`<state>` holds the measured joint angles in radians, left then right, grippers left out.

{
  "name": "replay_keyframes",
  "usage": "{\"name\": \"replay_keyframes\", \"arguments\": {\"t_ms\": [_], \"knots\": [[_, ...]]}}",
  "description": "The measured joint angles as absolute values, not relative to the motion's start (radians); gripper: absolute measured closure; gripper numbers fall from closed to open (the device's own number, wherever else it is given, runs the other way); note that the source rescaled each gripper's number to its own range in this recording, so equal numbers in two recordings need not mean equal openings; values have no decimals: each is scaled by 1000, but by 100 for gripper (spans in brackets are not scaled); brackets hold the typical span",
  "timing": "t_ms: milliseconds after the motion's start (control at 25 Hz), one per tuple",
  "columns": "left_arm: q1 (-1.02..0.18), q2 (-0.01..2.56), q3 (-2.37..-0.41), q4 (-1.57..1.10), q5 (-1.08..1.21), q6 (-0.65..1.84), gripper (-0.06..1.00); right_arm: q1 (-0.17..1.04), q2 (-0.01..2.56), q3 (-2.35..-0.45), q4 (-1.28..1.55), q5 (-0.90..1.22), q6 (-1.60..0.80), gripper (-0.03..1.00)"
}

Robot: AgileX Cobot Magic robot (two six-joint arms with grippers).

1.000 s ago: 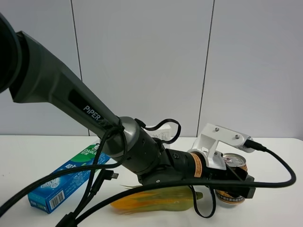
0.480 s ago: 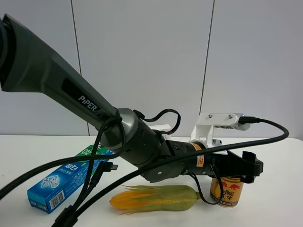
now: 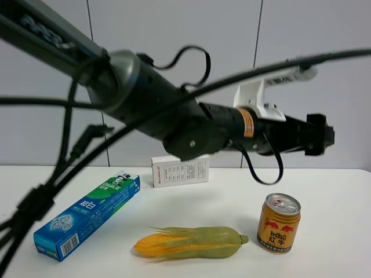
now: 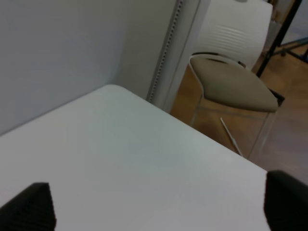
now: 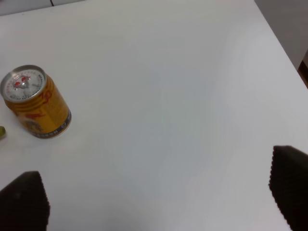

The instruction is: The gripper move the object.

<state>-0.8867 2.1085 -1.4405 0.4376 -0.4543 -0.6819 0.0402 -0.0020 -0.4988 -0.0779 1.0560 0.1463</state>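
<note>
The right gripper [image 5: 156, 198] hangs over the tabletop [image 5: 168, 86] with its jaws spread wide. Only the two dark tips show, with bare white surface between them. That width seems chosen for the can [image 5: 34, 102], a stout thing that a narrow opening would not pass. The can stands upright on its base, pull-tab up. It is ahead of these jaws and off to one side, outside their gap and well apart from the nearer tip. I judge the grasp not yet begun: the jaws would have to shift sideways until the can sits between them, then close on its wall.

The left gripper [image 4: 161, 204] also holds its jaws wide and empty. They sit over a bare corner of the tabletop with no can before them, and a chair [image 4: 231, 77] stands past the edge.

In the high view a dark arm [image 3: 174, 110] stretches across above everything. Its jaws are blurred there, high over the can and clear of it.

Beside the can lies the corn cob [image 3: 191, 242], its stalk end near the can but apart. A sideways sweep could nudge it, so coming down from above looks safer. Farther off are the toothpaste box [image 3: 87, 214] and the white box [image 3: 179, 171], both well apart from the jaws and out of the way.
</note>
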Motion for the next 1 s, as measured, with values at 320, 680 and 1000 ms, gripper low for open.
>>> {"name": "replay_keyframes", "arguments": {"t_ms": [320, 680, 1000], "knots": [[-796, 1905, -1441, 465, -27, -645, 28, 40, -2, -499, -78, 1056, 146, -3], [-576, 1773, -1441, 443, 384, -479, 28, 40, -2, -499, -78, 1056, 146, -3], [-316, 1631, -1370, 283, 547, -236, 28, 40, -2, -499, -78, 1056, 146, -3]]}}
